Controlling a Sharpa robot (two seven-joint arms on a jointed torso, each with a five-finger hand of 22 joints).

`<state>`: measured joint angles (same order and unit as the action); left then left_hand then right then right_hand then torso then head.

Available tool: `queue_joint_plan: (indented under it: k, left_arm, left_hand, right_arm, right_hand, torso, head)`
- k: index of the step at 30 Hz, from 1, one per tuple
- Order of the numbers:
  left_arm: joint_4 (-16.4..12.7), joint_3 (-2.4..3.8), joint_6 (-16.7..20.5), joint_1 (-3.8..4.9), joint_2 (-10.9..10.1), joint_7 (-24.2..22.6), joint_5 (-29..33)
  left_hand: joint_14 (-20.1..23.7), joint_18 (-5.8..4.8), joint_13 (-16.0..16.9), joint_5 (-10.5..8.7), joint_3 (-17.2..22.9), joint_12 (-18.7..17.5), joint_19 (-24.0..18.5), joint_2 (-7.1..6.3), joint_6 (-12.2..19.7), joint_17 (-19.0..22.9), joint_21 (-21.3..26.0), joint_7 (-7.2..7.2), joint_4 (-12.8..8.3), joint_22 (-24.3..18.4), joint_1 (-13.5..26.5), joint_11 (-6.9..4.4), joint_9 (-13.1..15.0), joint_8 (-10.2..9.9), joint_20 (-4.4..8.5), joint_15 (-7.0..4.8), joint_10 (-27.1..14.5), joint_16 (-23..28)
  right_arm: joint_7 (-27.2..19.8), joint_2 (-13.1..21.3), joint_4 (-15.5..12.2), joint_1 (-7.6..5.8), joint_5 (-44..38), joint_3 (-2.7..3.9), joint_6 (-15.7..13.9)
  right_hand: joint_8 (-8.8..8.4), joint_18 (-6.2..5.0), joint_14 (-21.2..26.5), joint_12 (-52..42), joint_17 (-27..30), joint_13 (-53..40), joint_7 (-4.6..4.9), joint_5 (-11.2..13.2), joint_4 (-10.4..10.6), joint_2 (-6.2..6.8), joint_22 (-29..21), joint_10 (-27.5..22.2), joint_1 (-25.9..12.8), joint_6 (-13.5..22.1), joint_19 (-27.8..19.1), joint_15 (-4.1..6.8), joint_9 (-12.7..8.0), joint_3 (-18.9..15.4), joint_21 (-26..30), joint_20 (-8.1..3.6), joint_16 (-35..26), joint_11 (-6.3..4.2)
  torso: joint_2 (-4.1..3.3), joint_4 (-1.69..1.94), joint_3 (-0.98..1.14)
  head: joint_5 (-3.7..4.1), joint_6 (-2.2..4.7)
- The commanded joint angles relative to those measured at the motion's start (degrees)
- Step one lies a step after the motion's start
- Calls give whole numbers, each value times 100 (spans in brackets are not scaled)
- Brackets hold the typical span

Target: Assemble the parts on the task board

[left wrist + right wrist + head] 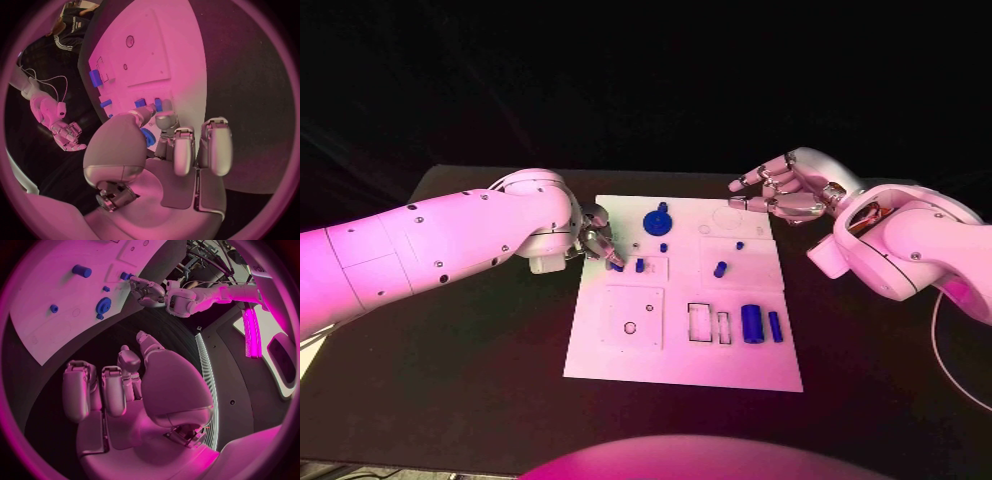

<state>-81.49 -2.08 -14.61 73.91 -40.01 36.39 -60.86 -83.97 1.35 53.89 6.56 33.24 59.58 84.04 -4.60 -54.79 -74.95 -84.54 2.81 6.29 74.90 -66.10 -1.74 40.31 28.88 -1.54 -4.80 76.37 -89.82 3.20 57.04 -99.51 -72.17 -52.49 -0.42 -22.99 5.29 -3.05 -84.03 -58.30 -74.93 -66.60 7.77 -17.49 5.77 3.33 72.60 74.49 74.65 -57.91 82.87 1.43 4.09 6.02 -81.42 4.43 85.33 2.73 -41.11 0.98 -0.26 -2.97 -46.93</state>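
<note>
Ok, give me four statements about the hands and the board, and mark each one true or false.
1. The left hand is at the task board's left edge, by small blue parts. True.
2. The right hand holds a blue part. False: it holds nothing and is off the board's far right corner.
3. The large blue cylinder lies near the board's right edge. True.
4. The round blue part lies off the board. False: it is on the board.

White rounded arms, dark screw dots, silver hand [783, 192]
</note>
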Motion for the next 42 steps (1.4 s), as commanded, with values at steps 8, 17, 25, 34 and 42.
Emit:
queue_joint_plan:
  k: [8,17,25,34,42]
  left_arm:
    - [-19,-15,-339,-30,-36,121,-145]
    - [1,-16,-226,-34,56,152,-165]
    - [37,-21,-204,-35,140,260,-45]
    - [99,-34,-398,-35,237,391,15]
    - [117,-38,-437,-35,264,448,20]
  left_hand:
    - [-603,23,-11,38,768,27,348,15,-38,-1505,5,-34,-730,982,-29,2,5,38,25,1,41,-18]
    - [-603,20,29,46,779,62,352,16,-52,-1505,-4,-34,-728,991,-15,2,2,39,25,0,65,-18]
    - [-603,12,22,82,781,66,367,-1,-127,-1505,-31,-55,-676,1022,151,-10,-17,40,28,-8,115,-18]
    - [-603,5,117,68,607,164,381,11,-308,-1505,-56,-125,-519,1052,469,-58,-65,32,44,-39,230,-18]
    - [-603,-11,278,57,241,292,407,-47,-476,-1505,-110,-186,-401,1110,704,-107,-145,-4,74,-81,326,-18]
  right_arm:
    - [-17,-9,-5,3,-30,0,72]
    - [-21,-12,-12,3,-30,0,67]
    - [-15,-4,-23,3,-30,0,67]
    - [-11,2,-38,3,-30,0,80]
    - [-12,8,-47,3,-30,0,86]
  right_hand:
    - [-34,-60,-441,-2,-827,-7,-2,-13,-10,-61,-9,-15,11,-51,-42,24,-5,22,17,-14,-35,-9]
    - [-34,-60,-441,-2,-827,-7,-2,-13,-10,-61,-9,-15,11,-51,-42,24,-5,22,17,-14,-35,-9]
    - [-34,-60,-441,-2,-827,-7,-2,-13,-10,-61,-9,-15,11,-51,-42,24,-5,22,17,-14,-35,-9]
    - [-34,-60,-441,-2,-827,-7,-2,-13,-10,-61,-9,-15,11,-51,-42,24,-5,22,17,-14,-35,-9]
    - [-35,-61,-441,2,-824,-2,-1,-23,-6,-64,-13,-18,4,-53,-43,24,-5,21,20,-14,-38,-8]
  torso:
    - [-1,0,2]
    - [-2,-7,3]
    - [-2,-5,8]
    - [1,-9,5]
    - [-1,-2,5]
  head:
    - [-2,-28]
    - [-6,-32]
    - [6,-33]
    - [11,-44]
    - [25,-54]
